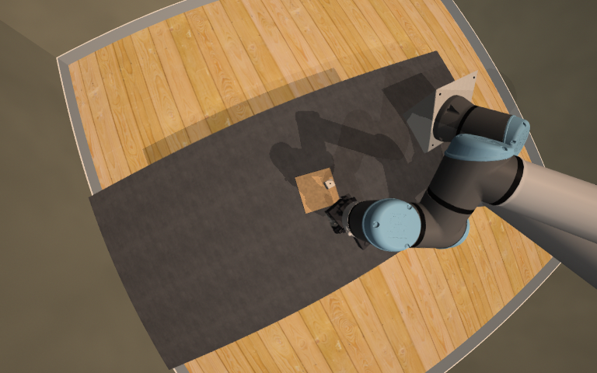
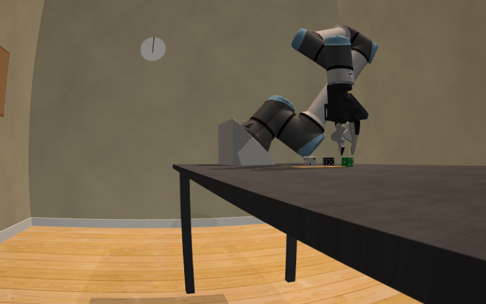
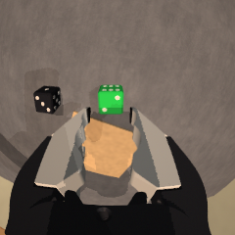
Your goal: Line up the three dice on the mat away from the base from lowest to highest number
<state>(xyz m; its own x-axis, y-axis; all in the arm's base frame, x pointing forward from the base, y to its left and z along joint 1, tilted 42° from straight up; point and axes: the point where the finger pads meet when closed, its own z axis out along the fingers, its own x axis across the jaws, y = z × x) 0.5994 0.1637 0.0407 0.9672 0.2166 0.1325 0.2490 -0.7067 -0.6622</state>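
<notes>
A small tan mat (image 1: 316,190) lies on the dark table top. A white die (image 1: 329,184) sits on the mat near the corner toward the robot's base; it also shows in the side view (image 2: 309,161). A black die (image 3: 47,99) sits on the dark table surface, left of the fingers in the wrist view. A green die (image 3: 111,99) sits just beyond the fingertips, at or just past the mat's edge (image 3: 108,149). My gripper (image 3: 110,108) hangs a little above the table, just short of the green die (image 2: 347,161). Its fingers stand apart with nothing between them.
The arm's grey wedge mount (image 2: 242,147) stands at the table's far end, behind the dice. In the overhead view the wrist and forearm (image 1: 392,224) hide the black and green dice. The table edge runs along the near side (image 2: 322,215).
</notes>
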